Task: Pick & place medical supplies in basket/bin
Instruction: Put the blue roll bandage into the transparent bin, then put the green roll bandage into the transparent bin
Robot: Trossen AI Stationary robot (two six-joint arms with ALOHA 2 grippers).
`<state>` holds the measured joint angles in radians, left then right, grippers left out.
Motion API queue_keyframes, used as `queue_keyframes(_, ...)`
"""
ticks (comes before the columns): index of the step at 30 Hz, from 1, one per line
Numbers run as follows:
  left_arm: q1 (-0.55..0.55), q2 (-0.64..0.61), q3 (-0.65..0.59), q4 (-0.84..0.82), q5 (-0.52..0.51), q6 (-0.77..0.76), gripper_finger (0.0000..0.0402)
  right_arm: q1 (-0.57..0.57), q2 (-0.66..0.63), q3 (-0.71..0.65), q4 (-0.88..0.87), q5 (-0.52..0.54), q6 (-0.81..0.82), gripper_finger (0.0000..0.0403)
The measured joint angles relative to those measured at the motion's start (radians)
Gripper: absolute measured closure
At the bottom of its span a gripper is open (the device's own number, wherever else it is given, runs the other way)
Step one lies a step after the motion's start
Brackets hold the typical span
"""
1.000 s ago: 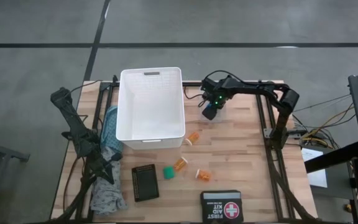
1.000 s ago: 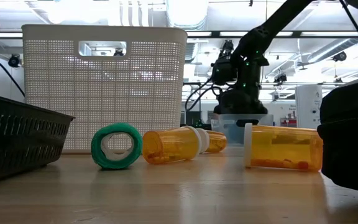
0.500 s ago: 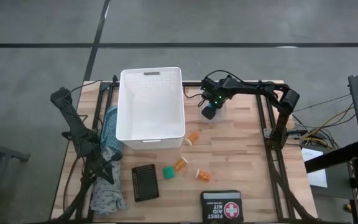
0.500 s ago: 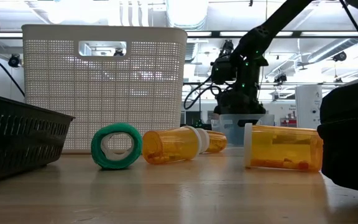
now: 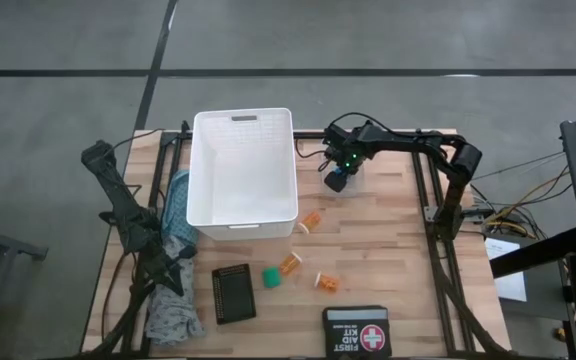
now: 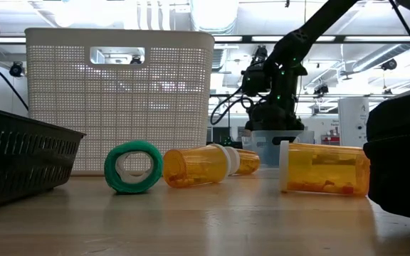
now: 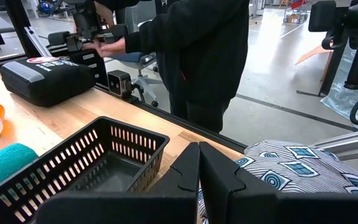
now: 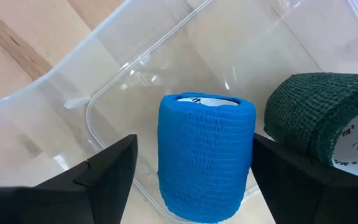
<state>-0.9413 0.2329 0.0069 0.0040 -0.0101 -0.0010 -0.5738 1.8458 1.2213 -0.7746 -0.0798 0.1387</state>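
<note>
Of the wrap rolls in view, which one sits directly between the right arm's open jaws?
The blue roll, upright in the clear tub. The dark green roll stands beside it, outside the jaws; the green roll lies by the pill bottles.

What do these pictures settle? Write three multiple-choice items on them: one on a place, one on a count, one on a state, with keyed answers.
1. Where does the blue bandage roll stand?
A. In the clear plastic tub
B. In the white basket
C. On the first aid kit

2. How many orange pill bottles lie on the table?
A. One
B. Three
C. Five

3. How does the right gripper stand?
A. Shut on the roll
B. Open, either side of the roll
C. Shut and empty

Answers: 1 A, clear walls surround it in the right wrist view. 2 B, the high view shows three. 3 B, gaps show between fingers and roll.
</note>
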Motion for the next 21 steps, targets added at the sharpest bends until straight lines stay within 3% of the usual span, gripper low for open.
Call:
queue_keyframes(10,0.000,0.000,0.000,0.000,0.000,0.000,0.0391,0.000,-0.064,0.000,-0.001,-0.033,-0.034,0.0107)
queue_keyframes(21,0.000,0.000,0.000,0.000,0.000,0.000,0.0391,0.000,-0.237,0.000,-0.001,-0.028,-0.037,0.0097)
